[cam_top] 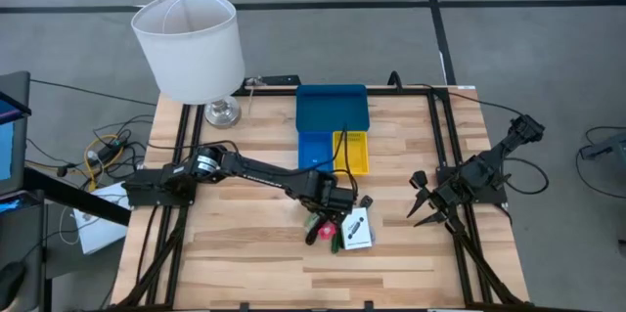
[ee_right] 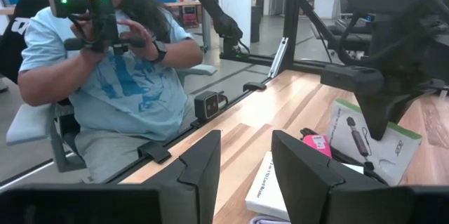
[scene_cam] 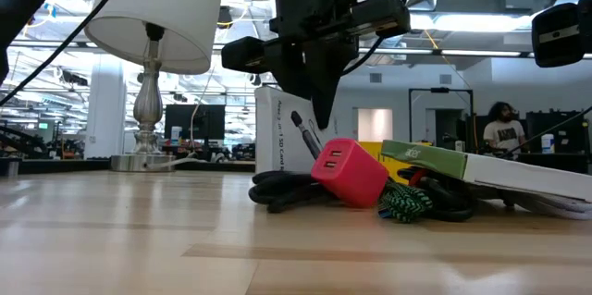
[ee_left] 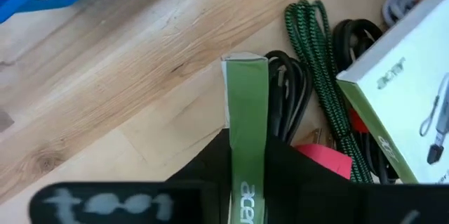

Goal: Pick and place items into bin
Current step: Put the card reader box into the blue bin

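My left pincer point(ee_left: 245, 182) is clamped on the upright edge of a green-and-white box point(ee_left: 247, 112), lifted above the cables point(ee_left: 309, 48) and pink charger point(scene_cam: 348, 171).

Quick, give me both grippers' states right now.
Left gripper: over the item pile, closed on the green-edged Acer box.
Right gripper: parked at the table's right side, open, empty.

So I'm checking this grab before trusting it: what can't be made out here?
- High view: the left gripper covers the pile, hiding its fingertips.
- Left wrist view: the green box runs under the dark fingers; contact unseen.
- Low view: the cables sit partly behind the pink charger.
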